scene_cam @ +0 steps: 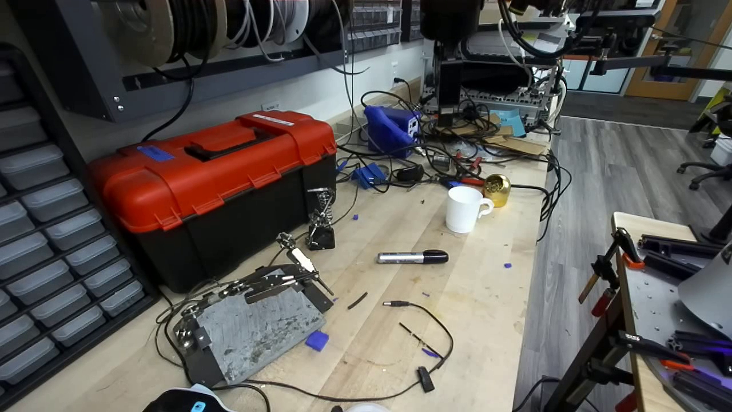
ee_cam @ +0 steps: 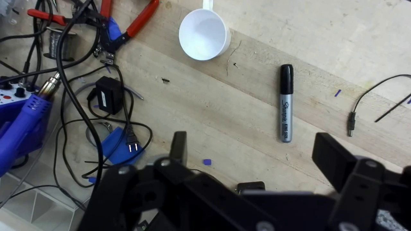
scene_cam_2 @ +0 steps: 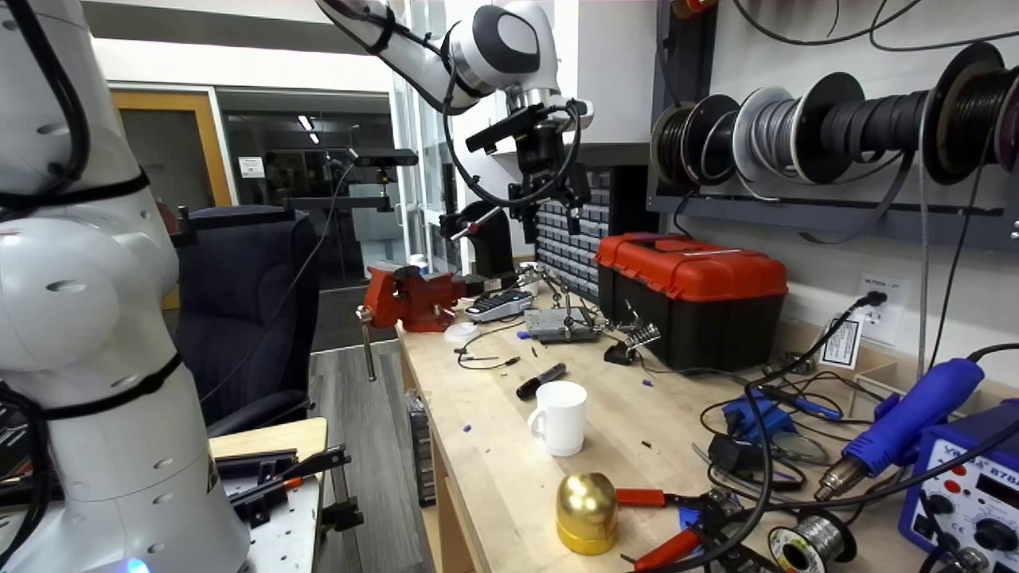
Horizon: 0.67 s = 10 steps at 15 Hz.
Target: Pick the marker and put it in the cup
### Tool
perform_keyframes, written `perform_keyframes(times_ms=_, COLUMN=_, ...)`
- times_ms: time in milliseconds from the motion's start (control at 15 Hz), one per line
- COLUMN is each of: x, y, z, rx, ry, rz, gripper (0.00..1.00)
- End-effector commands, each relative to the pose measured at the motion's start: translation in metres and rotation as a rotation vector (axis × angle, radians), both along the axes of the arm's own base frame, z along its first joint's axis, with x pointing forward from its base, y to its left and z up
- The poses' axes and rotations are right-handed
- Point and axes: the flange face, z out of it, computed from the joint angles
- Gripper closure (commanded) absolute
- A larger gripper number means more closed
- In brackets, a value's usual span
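The marker, with a grey barrel and black cap, lies flat on the wooden table in both exterior views (scene_cam: 407,258) (scene_cam_2: 542,380) and in the wrist view (ee_cam: 286,107). The white cup stands upright near it, its handle toward the table's open edge, in both exterior views (scene_cam: 461,212) (scene_cam_2: 564,422). In the wrist view the cup (ee_cam: 203,35) is up and left of the marker, and its visible inside is bare. My gripper (scene_cam_2: 552,227) hangs high above the table. In the wrist view the gripper (ee_cam: 252,141) has its fingers wide apart with nothing between them.
A red and black toolbox (scene_cam: 223,189) stands by the wall. A gold rounded object (scene_cam_2: 587,513) and red-handled pliers (scene_cam_2: 669,549) lie near the cup. Cables and a blue soldering station (scene_cam_2: 967,485) crowd that end. A grey plate (scene_cam: 257,329) and red vise (scene_cam_2: 410,298) are at the opposite end.
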Motion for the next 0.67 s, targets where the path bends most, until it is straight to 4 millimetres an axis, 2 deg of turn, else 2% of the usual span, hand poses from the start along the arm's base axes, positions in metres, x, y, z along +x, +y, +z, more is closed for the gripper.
perform_keyframes(times_ms=0, x=0.015, y=0.004, z=-0.009, rx=0.008, ry=-0.005, rz=-0.009, gripper=0.00)
perform_keyframes(times_ms=267, x=0.037, y=0.012, z=-0.038, rx=0.040, ry=0.010, rz=0.039, gripper=0.00)
perform_keyframes(times_ms=600, x=0.058, y=0.024, z=-0.086, rx=0.088, ry=0.040, rz=0.117, gripper=0.00)
